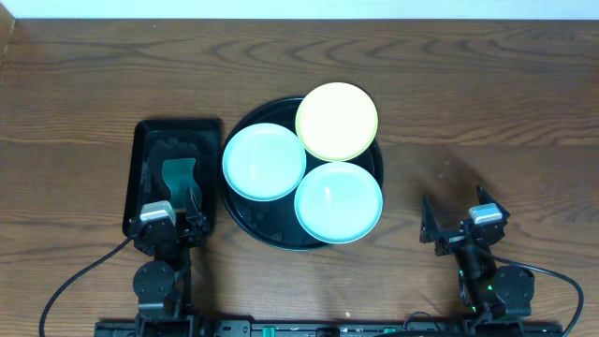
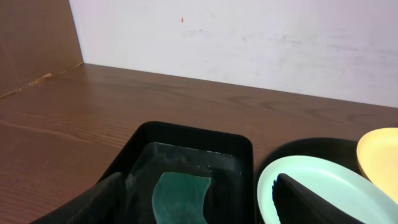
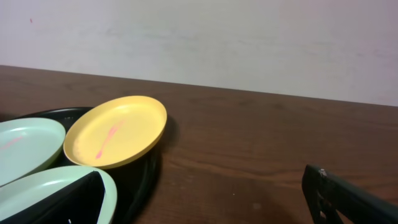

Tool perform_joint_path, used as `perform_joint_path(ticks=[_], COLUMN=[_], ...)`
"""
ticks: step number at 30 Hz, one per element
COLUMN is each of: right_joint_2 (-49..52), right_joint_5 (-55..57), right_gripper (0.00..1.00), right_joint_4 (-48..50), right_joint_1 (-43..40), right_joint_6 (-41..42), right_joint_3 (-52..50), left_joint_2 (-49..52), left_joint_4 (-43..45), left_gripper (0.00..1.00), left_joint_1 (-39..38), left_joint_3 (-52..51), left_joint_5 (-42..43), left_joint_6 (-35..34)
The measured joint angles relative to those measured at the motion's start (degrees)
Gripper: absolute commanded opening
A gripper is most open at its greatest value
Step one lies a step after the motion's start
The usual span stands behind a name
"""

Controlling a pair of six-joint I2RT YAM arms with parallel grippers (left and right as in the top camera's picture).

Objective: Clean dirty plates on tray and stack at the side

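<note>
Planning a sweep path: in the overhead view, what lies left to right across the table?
rectangular black tray → left mint-green plate → right hand. The yellow plate and other mint-green plate overlap sideways, so they are left out.

Dark brown wood-grain table (image 1: 84, 84): large round glossy black tray (image 1: 265, 225) at centre, smaller rectangular black plastic tray (image 1: 148, 150) just beside it on the left. Black cables (image 1: 80, 281) lie at the near edge.
</note>
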Motion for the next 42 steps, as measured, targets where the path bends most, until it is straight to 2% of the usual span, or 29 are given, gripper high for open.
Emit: perform_joint_path(ticks=[15,21,26,34,39,42], right_joint_2=[0.00,0.02,-0.02,0.00,0.94,4.81], right_joint_5=[1.33,-0.11,-1.05,-2.47,-3.04,-4.50], right_gripper=[0.99,0.99,0.99,0.99,0.99,0.99], right_joint_4=[0.85,11.52,20.17,27.32,29.29,29.24], right_joint_1=[0.00,0.00,0.00,0.00,0.00,0.00], right_joint_6=[0.00,0.02,0.15,-2.73,-5.09,-5.81], right_joint_3=[0.00,-0.04,0.28,6.12,10.47,13.68], left_joint_2=[0.02,0.02,0.04,5.20,13.46,20.57], left_joint_4=[0.35,3.48,2.64,1.01,-0.48,-5.40], left_gripper=[0.75,0.76,0.76,0.76,0.76,0.76], left_joint_1=[0.00,0.00,0.00,0.00,0.00,0.00], left_joint_3=[-0.02,-0.79,0.46,15.56,26.10,33.44], left_joint_5=[0.07,5.62,9.20,12.72,14.82,15.63], left_joint_6=[0.00,0.00,0.00,0.00,-0.02,-0.04])
